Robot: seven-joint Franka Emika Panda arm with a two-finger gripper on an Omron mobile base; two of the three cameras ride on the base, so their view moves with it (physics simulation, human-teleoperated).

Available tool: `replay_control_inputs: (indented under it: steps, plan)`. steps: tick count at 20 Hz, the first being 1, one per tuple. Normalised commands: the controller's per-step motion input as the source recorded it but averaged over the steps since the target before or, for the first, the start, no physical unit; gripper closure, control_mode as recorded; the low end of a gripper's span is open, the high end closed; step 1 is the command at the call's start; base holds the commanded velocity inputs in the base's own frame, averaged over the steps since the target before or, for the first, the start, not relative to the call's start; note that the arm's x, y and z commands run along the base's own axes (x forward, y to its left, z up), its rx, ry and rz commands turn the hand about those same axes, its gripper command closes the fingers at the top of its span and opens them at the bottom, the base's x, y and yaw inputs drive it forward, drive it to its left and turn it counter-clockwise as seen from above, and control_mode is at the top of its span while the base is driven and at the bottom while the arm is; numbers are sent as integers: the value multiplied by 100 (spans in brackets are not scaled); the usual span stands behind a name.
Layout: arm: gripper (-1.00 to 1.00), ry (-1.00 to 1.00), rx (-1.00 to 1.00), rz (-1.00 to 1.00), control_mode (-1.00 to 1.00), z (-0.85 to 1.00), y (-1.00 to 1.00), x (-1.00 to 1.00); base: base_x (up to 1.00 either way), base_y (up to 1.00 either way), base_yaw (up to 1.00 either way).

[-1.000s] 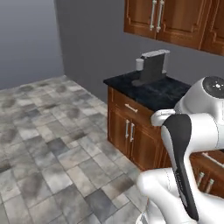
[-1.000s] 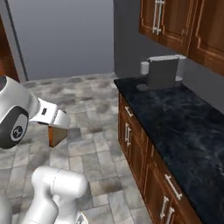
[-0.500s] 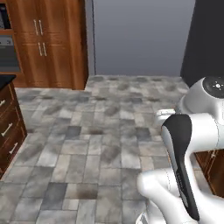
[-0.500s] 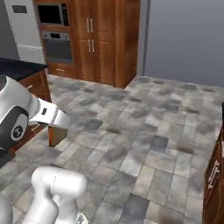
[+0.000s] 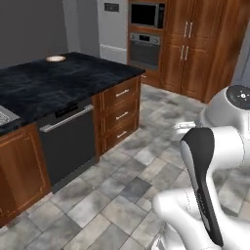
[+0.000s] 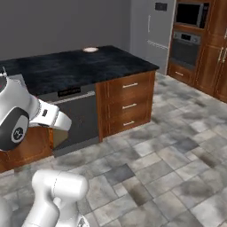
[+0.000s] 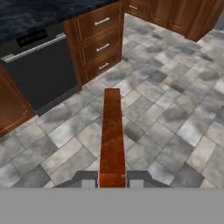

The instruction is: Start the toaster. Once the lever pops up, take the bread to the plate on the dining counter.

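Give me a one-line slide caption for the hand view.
Gripper shut on the bread, seen edge-on, carried above the grey tiled floor toward a black-topped counter with a dishwasher and wooden drawers.

The bread (image 7: 112,135), a tan-brown slice seen edge-on, stands clamped between the closed fingers of the end effector (image 7: 112,183) and reaches straight out from it above the tiled floor. The plate (image 5: 55,58), round with an orange-red rim, lies far ahead on the black marbled counter (image 5: 73,80).
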Motion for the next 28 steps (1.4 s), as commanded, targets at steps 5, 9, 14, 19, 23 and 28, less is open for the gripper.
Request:
replay_control_inputs:
  steps: [5,9,14,19,23,28]
  plan:
    - [100,0,0,0,100,0,0,0,41,-55,62]
    - [100,0,0,0,100,0,0,0,78,-100,38]
    - [100,0,0,0,100,0,0,0,82,-100,34]
    - [100,0,0,0,100,0,0,0,82,-100,31]
    - [100,0,0,0,100,0,0,0,83,-100,25]
    - [100,0,0,0,100,0,0,0,87,-100,19]
